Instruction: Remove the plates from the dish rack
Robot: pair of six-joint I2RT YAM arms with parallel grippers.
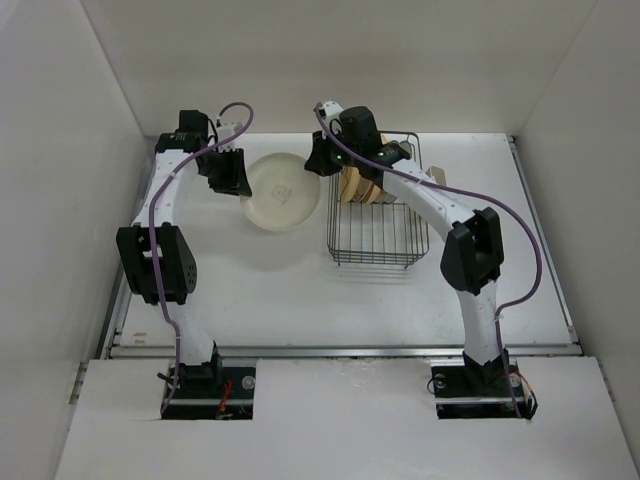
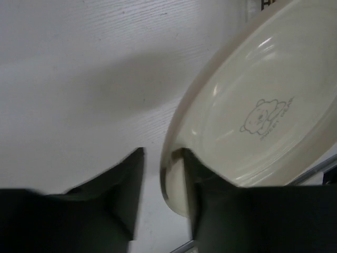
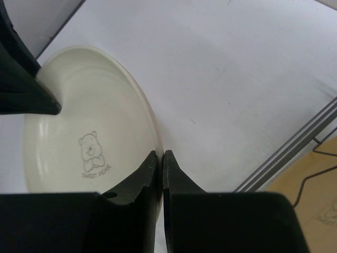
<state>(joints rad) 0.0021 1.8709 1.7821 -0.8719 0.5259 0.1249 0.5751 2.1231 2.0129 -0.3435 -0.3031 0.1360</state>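
Note:
The cream plate (image 1: 283, 192) with a small bear motif is held tilted just left of the dish rack (image 1: 380, 245). My right gripper (image 1: 319, 167) is shut on its right rim; in the right wrist view the jaws (image 3: 160, 154) pinch the rim of the plate (image 3: 89, 121). My left gripper (image 1: 238, 186) is open at the plate's left edge; in the left wrist view the gripper (image 2: 162, 158) has the plate's rim (image 2: 253, 116) between its jaws, against the right finger, with a gap to the left one. Other plates (image 1: 358, 188), one orange-yellow (image 3: 310, 211), stand upright in the rack, partly hidden by my right arm.
The rack is a dark wire basket on the white table (image 1: 300, 290), its near half bare wire. White walls close in the back and both sides. A metal rail (image 1: 340, 350) runs along the table's near edge.

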